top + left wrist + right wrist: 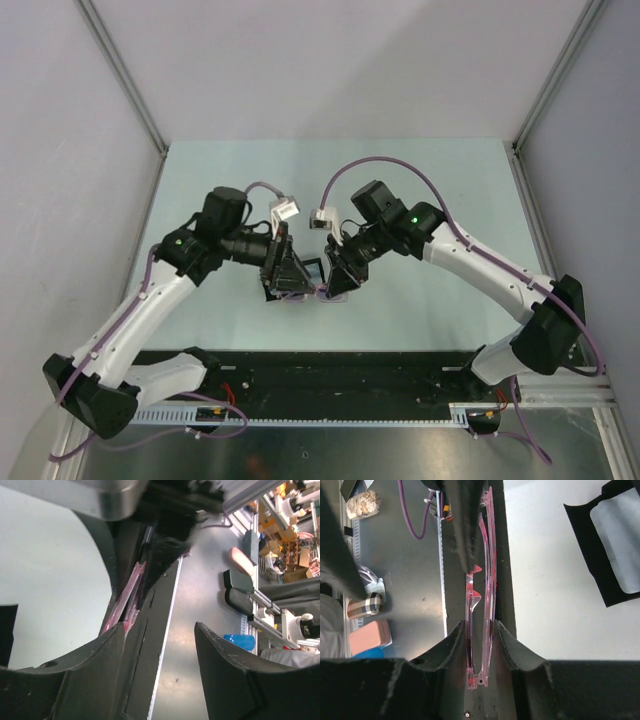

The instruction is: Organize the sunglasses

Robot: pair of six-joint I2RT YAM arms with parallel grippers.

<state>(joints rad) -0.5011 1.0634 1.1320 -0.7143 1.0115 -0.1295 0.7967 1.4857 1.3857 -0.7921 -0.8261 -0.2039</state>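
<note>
From above, my left gripper (284, 281) and right gripper (338, 281) meet tip to tip, with the sunglasses (321, 291) between them. In the left wrist view, those jaws stand apart and empty, the pink frame (122, 605) lying beyond the left finger. In the right wrist view, the jaws pinch the folded frame (487, 580), its long axis running straight out.

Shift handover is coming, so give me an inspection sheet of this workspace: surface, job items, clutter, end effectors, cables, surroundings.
Surface: pale green table, black rail along its near edge.
Job's things: sunglasses, pink frame, folded, gripped at one end.
Clutter: black case with a pale cloth on it, apart from the sunglasses.
End effectors: right end effector shut on the sunglasses; left end effector open beside them.
Cables: purple cables looping over both arms.
Surroundings: grey walls.
</note>
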